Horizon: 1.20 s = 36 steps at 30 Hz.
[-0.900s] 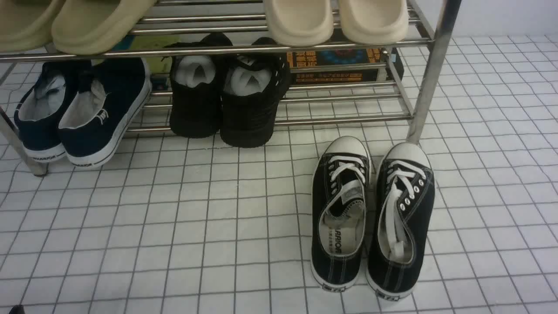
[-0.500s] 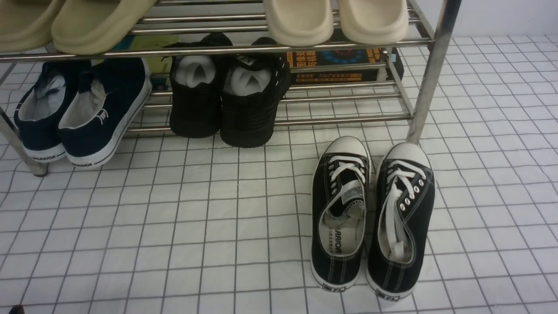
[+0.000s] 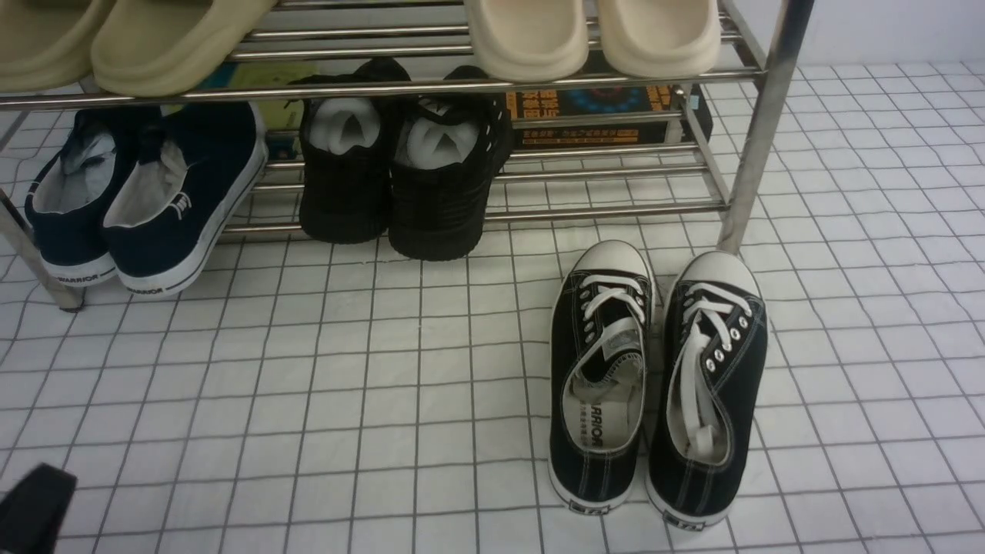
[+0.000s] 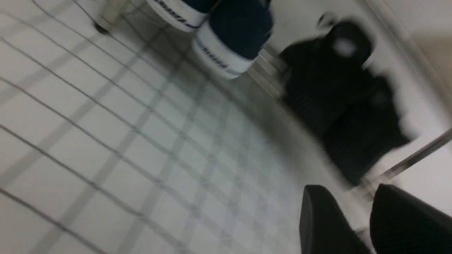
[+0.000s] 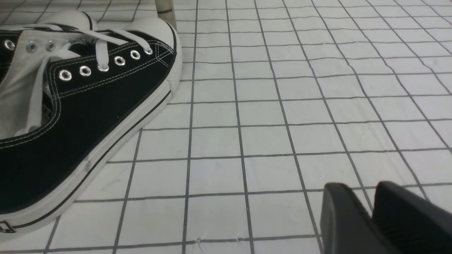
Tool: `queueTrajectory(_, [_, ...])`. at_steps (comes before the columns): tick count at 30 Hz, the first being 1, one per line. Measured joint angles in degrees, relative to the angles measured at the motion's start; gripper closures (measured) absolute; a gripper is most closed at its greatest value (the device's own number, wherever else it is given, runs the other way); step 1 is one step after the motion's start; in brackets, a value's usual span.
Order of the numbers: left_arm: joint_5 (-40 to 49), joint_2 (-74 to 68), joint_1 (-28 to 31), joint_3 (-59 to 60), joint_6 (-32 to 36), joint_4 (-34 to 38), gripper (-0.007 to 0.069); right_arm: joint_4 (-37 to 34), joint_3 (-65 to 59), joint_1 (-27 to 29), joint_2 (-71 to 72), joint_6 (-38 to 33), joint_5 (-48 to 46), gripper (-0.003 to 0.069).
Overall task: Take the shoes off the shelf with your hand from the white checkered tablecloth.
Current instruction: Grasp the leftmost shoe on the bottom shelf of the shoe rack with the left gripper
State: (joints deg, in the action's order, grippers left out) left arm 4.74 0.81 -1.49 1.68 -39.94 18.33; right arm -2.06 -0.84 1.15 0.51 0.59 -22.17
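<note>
Navy canvas slip-ons (image 3: 146, 200), pair, white rubber soles stamped WARRIOR, pale insoles with paper stuffing. Location: lowest tier of the shelf (image 3: 758, 138), left end, heels toward the camera and jutting past the front bar. The outer shoe sits just beside the left front leg (image 3: 38, 261); the inner shoe angles toward the centre.

Left hand (image 3: 35, 508): black, only an edge showing at the lower left corner of the front view, well apart from the slip-ons. Its wrist view is blurred, but the left hand (image 4: 353, 192) shows its fingers parted, with cloth visible between them and nothing held.

Right hand (image 5: 362, 187): fingers drawn almost together, empty, low over the cloth beside the lace-up pair.

All-black shoes (image 3: 400, 177), white stuffing: same tier, near the slip-ons with a narrow gap between.

Black lace-up sneakers (image 3: 654, 377), white toe caps: off the shelf, toes by the right front leg.

White checkered tablecloth (image 3: 346, 385): a broad bare stretch in front of the slip-ons, between the left hand and the shelf.

Beige slippers (image 3: 531, 38) and olive slippers (image 3: 154, 46): upper tier, overhanging its front bar.
</note>
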Motion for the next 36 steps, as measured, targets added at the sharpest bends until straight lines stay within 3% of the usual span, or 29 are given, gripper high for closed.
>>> queueTrajectory(3, [-6.8, 0.0, 0.0, 0.0, -7.8, 13.8, 0.0385, 0.0, 0.0, 0.0, 0.0, 0.0, 0.0, 0.0501])
queueTrajectory(6, [-10.5, 0.0, 0.0, 0.0, -9.3, 21.3, 0.0385, 0.0, 0.0, 0.0, 0.0, 0.0, 0.0, 0.0499])
queueTrajectory(9, [-14.0, 0.0, 0.0, 0.0, -9.7, 26.3, 0.0385, 0.0, 0.0, 0.0, 0.0, 0.0, 0.0, 0.0494])
queueTrajectory(14, [-16.8, 0.0, 0.0, 0.0, -9.7, 28.1, 0.0385, 0.0, 0.0, 0.0, 0.0, 0.0, 0.0, 0.0487])
queueTrajectory(19, [-21.9, 0.0, 0.0, 0.0, -2.6, 30.9, 0.0385, 0.0, 0.0, 0.0, 0.0, 0.0, 0.0, 0.0481])
queueTrajectory(21, [-26.0, 0.0, 0.0, 0.0, 5.9, 32.5, 0.0385, 0.0, 0.0, 0.0, 0.0, 0.0, 0.0, 0.0481])
queueTrajectory(24, [-28.2, 0.0, 0.0, 0.0, 12.7, 33.2, 0.0401, 0.0, 0.0, 0.0, 0.0, 0.0, 0.0, 0.0480])
queueTrajectory(29, [-19.0, 0.0, 0.0, -1.3, 18.5, 30.8, 0.0510, 0.0, 0.0, 0.0, 0.0, 0.0, 0.0, 0.0480])
queueTrajectory(31, [-10.3, -0.2, 0.0, -6.1, 24.1, 26.9, 0.0599, 0.0, 0.0, 0.0, 0.0, 0.0, 0.0, 0.0476])
queueTrajectory(36, [1.8, -8.8, 0.0, -17.6, 32.5, 23.7, 0.0623, 0.0, 0.0, 0.0, 0.0, 0.0, 0.0, 0.0469])
